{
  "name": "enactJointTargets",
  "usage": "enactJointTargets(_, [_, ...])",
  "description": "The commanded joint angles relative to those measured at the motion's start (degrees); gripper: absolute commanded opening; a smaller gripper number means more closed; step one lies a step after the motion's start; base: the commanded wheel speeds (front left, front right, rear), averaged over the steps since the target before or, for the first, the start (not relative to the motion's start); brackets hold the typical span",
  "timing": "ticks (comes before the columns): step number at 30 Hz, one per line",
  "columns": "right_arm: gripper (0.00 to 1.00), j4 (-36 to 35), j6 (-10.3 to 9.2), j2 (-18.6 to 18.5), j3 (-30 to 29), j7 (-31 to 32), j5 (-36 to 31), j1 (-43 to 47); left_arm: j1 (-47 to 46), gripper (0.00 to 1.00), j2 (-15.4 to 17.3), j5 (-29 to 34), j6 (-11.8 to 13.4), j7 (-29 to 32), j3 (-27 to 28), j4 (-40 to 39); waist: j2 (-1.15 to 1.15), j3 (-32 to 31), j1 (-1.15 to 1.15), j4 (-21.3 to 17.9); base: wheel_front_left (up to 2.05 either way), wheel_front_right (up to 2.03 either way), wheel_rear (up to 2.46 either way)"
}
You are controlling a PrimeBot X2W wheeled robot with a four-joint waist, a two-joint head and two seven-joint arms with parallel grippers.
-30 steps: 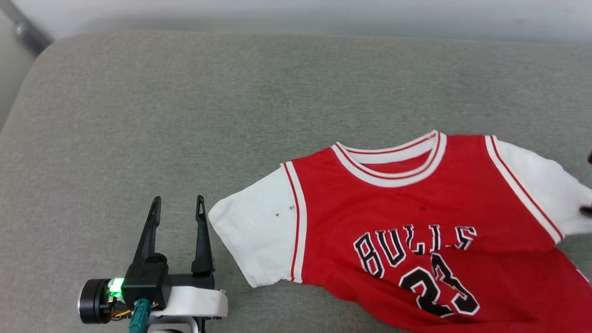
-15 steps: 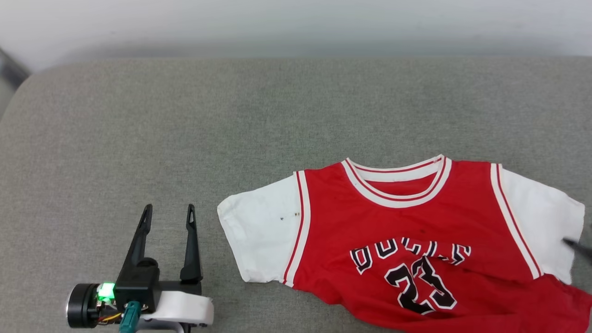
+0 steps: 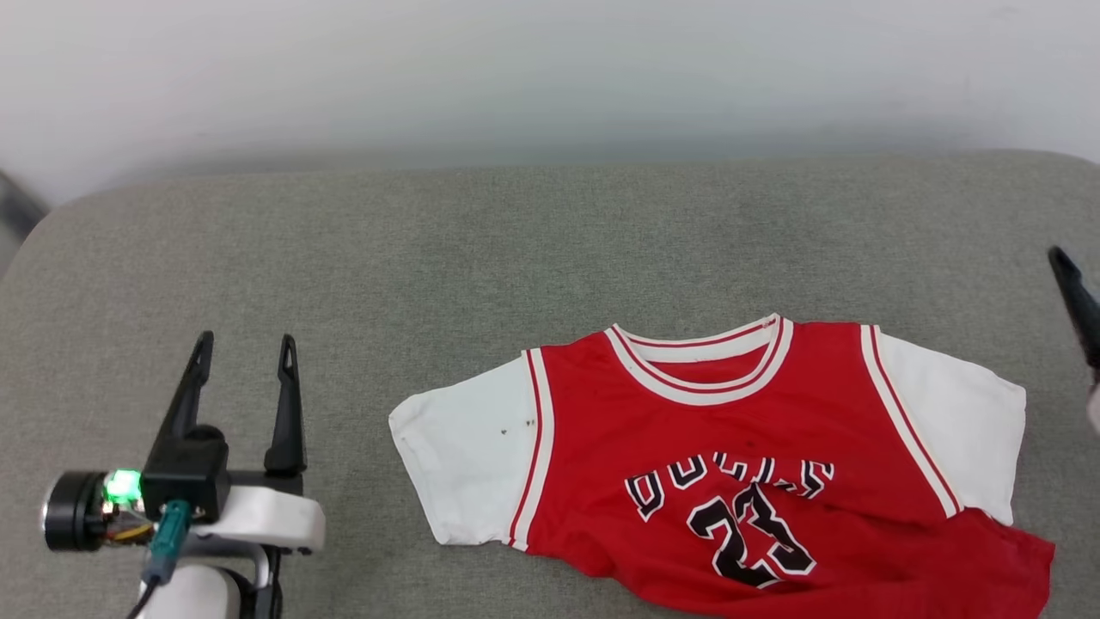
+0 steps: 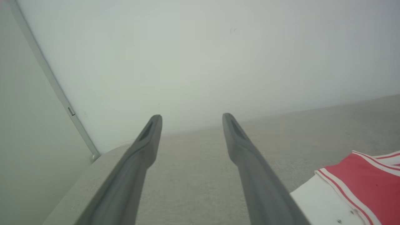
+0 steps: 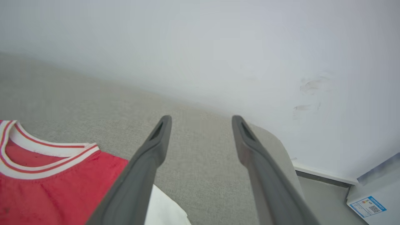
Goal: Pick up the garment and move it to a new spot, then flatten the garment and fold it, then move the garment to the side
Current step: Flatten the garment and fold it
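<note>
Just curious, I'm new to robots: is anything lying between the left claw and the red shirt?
Nothing visible does. A stretch of grey cushion separates the open left gripper from the garment and its near white sleeve.

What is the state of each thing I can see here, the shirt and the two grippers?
garment: lying front up on the grey surface, unfolded, mostly spread out, creased across the letters and the lower part, gripped by nothing.
left gripper: open, empty, apart from the garment.
right gripper: open, empty, beside the garment.
</note>
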Motion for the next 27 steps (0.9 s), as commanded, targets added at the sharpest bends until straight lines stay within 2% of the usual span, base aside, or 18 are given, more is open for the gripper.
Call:
enactJointTargets(1, [1.0, -2.14, -0.04, 1.9, -3.08, -0.29, -2.17, 1.98, -1.46, 1.0, 0.87, 0.26, -0.59, -0.15, 0.0, 0.53, 0.0, -0.16, 0.0, -0.19, 0.0, 0.0, 0.0])
enactJointTargets(3, [1.0, -7.17, -0.05, 5.03, -11.1, -0.27, -6.98, 5.54, -3.26, 1.0, 2.31, 0.61, -1.81, 0.17, -0.44, 2.27, 0.0, -0.23, 0.0, -0.26, 0.0, 0.0, 0.0])
enactJointTargets(7, [1.0, -19.18, -0.04, 13.98, -25.15, -0.28, -16.91, 15.86, -8.7, 1.0, 4.44, -0.56, -4.88, 3.37, -1.18, 4.67, 0.0, -0.42, 0.0, -0.17, 0.0, 0.0, 0.0])
enactJointTargets(10, [1.0, -27.8, -0.04, 20.56, -31.37, 0.1, -22.33, 22.8, -12.65, 1.0, 6.32, -0.99, -6.99, 7.09, -2.33, 5.86, 0.0, -0.55, 0.0, -0.05, 0.0, 0.0, 0.0])
enactJointTargets(14, [1.0, -37.49, -0.04, 26.8, -35.62, 2.98, -26.72, 29.88, -18.55, 1.0, 9.15, -3.01, -9.26, 15.91, -5.88, 7.24, 0.0, -0.39, 0.0, 0.11, 0.0, 0.0, 0.0])
enactJointTargets(17, [1.0, -41.93, -0.04, 29.49, -36.78, 5.09, -28.33, 33.69, -22.92, 1.0, 11.71, -6.53, -9.95, 24.04, -10.62, 8.14, 0.0, 0.06, 0.0, 0.23, 0.0, 0.0, 0.0])
enactJointTargets(21, [1.0, -44.1, -0.04, 31.01, -37.27, 6.29, -29.09, 36.27, -28.48, 1.0, 16.73, -16.38, -9.95, 36.23, -22.46, 7.66, 0.0, 0.96, 0.0, 0.16, 0.0, 0.0, 0.0])
enactJointTargets(27, [1.0, -42.44, -0.04, 30.01, -35.87, 5.1, -29.13, 35.17, -36.32, 1.0, 23.7, -32.51, -9.97, 53.75, -35.79, 6.34, 0.0, 2.68, 0.0, -0.74, 0.0, 0.0, 0.0])
